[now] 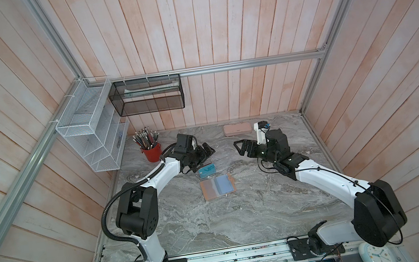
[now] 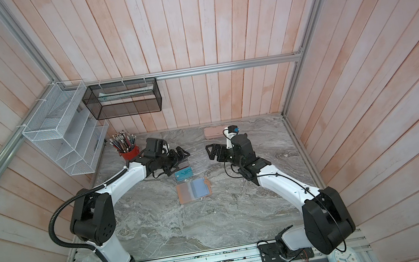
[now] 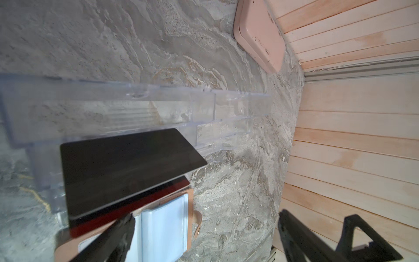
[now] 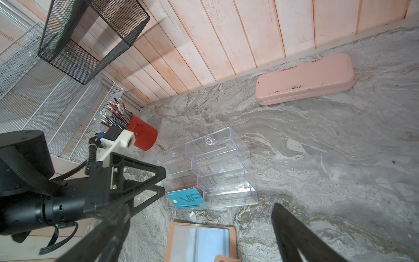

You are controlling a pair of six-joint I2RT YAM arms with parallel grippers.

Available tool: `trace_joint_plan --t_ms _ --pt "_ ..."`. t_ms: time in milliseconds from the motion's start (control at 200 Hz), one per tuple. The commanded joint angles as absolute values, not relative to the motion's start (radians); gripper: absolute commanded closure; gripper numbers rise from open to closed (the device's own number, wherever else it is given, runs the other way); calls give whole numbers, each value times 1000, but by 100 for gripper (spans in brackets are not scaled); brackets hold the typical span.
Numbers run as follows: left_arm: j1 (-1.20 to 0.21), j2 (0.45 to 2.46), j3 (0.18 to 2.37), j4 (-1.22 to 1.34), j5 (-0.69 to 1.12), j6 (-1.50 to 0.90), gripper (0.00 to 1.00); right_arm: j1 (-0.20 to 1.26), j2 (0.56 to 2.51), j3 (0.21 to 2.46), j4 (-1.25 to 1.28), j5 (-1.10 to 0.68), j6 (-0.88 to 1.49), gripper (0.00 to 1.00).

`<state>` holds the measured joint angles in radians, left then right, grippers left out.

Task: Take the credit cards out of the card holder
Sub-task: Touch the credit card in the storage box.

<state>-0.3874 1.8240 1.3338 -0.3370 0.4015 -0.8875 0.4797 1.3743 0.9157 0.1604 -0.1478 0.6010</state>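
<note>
Although the left end effector (image 1: 207, 155) hangs close over the clear rack (image 4: 217, 163) just left of centre in both top views, its jaws are spread wide with nothing between them. The right end effector (image 1: 239, 148), facing it from across the rack, is likewise released and empty. In the left wrist view one finger (image 3: 120, 233) lies close by a corner of the black card (image 3: 127, 170), which leans tilted at mid-frame with the red card (image 3: 158, 189) just beneath it. Both seem to sit in the rack's slots, though the clear walls make that hard to confirm, and whether the finger touches the card cannot be told. The teal card (image 4: 186, 199) stands in the rack's front slot, lettering outward, at lower centre of the right wrist view. Just below it in that frame the card holder (image 4: 199, 240) lies spread open on the bench (image 1: 215, 220), apart from the rack, and its pale blue sleeves look empty. Farther out, a pink case (image 1: 238, 128) rests at the top edge of the bench and a red cup of pens (image 1: 151, 152) at its upper left. Judging from this, all three cards are out and the task looks finished, bar pulling the arms back.
</note>
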Motion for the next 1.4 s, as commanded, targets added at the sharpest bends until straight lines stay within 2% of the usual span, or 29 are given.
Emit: trace_joint_plan --t_ms 0,265,510,895,1170,1395 --pt "-391 1875 1404 -295 372 -902 0 477 1350 881 180 -148 577 2" --pt "-387 1960 1526 -319 345 -898 0 474 1364 877 184 -205 542 2" --pt "-332 1946 1519 -322 357 -883 0 519 1538 915 317 -494 522 2" --pt "-281 1735 1472 -329 428 -842 0 630 1798 1042 489 -677 539 2" --pt "-179 1559 1347 -328 425 -829 0 664 2026 1288 414 -722 511 2" --pt "-114 1504 1253 -316 432 -793 0 688 2073 1352 375 -710 494 2"
